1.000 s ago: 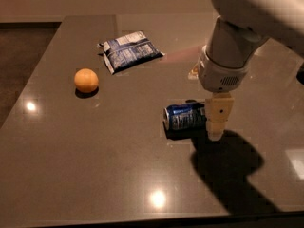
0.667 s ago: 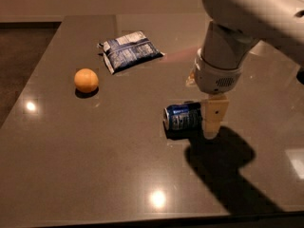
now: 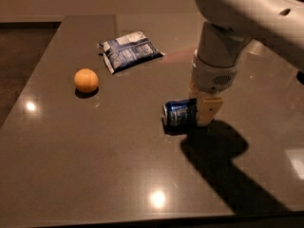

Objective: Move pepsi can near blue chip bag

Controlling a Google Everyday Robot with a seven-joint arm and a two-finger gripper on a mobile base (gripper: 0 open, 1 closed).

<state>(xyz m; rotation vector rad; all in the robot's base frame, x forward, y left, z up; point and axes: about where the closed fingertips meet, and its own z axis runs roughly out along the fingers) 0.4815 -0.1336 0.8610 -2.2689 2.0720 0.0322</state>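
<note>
Since a second ago, the gripper (image 3: 203, 112) has been carried leftward and slightly toward the far side of the table. Its cream-coloured lower end is now seen overlapping the right end of the pepsi can (image 3: 178, 113), a small dark-blue metal drink can with white label patches and a silver rim. The can has been left at very nearly the same spot, lying on its side with one round end turned to the left and toward the camera. Whether the gripper is clamped on the can or only set against it cannot be told from this view. The gripper is hung straight down from the thick white robot arm (image 3: 247, 18), which enters from the upper right.

The can is found a little right of the middle of the dark, glossy brown tabletop (image 3: 95, 165). The blue chip bag (image 3: 130, 51), a flat, crinkly dark-blue snack packet with white markings and a white crimped edge, is laid well apart from the can, farther back and to the left. A round orange ball (image 3: 86, 80) is placed left of the can and in front of the bag, near the bag but not touching it. A broad dark shadow (image 3: 216, 156) of the arm is cast on the tabletop in front and to the right of the can.
</note>
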